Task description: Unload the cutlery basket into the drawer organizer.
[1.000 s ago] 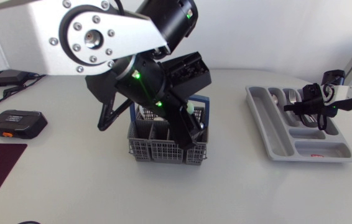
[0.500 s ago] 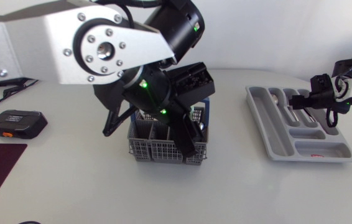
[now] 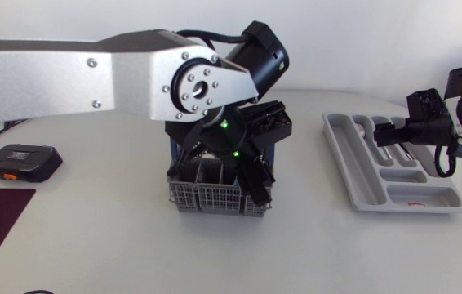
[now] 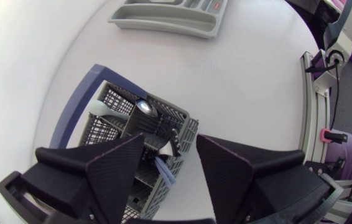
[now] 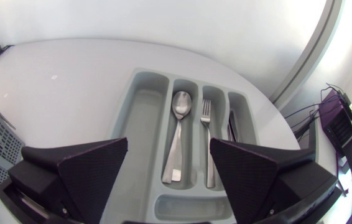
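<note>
My left pincer (image 4: 170, 142) hangs spread just above the grey, blue-handled mesh cutlery basket (image 3: 206, 197). Well apart from the basket, my right pincer (image 5: 169, 144), also spread, hovers over the drawer organizer (image 3: 360, 186).

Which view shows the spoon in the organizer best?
The right wrist view: the spoon shows whole, from bowl to handle. In the head view the right gripper hides part of it. In the left wrist view it is too small to tell.
</note>
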